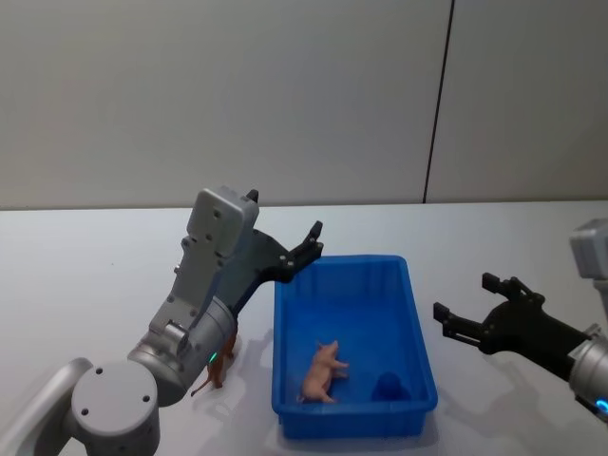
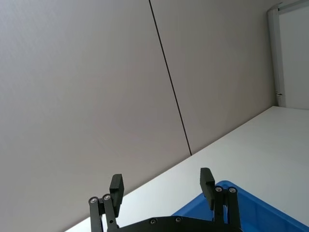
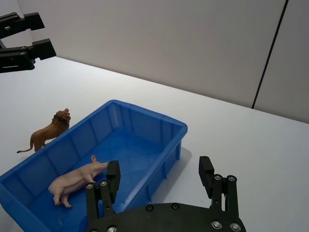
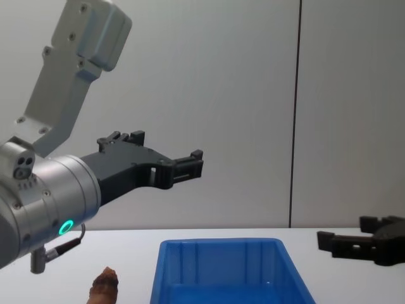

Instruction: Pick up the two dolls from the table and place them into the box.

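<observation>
Pig [image 1: 325, 372] in box [image 1: 418, 342], lion [image 1: 220, 366] on desk [image 1: 95, 256]
Left gripper [image 1: 312, 242] raised above box rim, well apart from lion; right gripper [image 1: 465, 296] beside box; both fingers apart, empty.

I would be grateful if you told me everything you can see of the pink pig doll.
The pink pig doll is a small, pale pink figure that looks like smooth plastic, with a snout, ears, four short legs and a thin tail. It seems to lie on its side on the floor of the blue box, in the near left part, with its head pointing away from the robot. It touches the box floor and nothing else.
</observation>
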Controlling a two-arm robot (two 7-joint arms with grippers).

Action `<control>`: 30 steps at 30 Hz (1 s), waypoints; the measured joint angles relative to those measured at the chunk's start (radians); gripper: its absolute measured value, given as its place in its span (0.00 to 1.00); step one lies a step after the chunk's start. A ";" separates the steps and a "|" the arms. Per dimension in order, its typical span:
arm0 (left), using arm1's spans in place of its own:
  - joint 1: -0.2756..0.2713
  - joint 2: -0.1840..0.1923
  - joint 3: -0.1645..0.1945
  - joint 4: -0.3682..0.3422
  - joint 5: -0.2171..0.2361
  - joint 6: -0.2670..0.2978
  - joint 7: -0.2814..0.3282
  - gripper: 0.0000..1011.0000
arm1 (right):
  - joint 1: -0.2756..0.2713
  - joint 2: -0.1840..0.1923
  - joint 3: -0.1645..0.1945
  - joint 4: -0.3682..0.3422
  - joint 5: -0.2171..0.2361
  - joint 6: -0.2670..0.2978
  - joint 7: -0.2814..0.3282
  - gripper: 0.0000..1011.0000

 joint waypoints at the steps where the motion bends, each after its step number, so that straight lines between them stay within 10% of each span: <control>1: 0.001 0.000 0.000 -0.001 0.002 0.002 0.001 0.99 | -0.003 0.003 0.002 -0.001 0.002 -0.002 0.000 0.99; 30: 0.157 0.089 -0.017 -0.123 -0.102 0.162 0.152 0.99 | -0.036 0.041 0.027 -0.018 0.041 -0.026 -0.005 0.99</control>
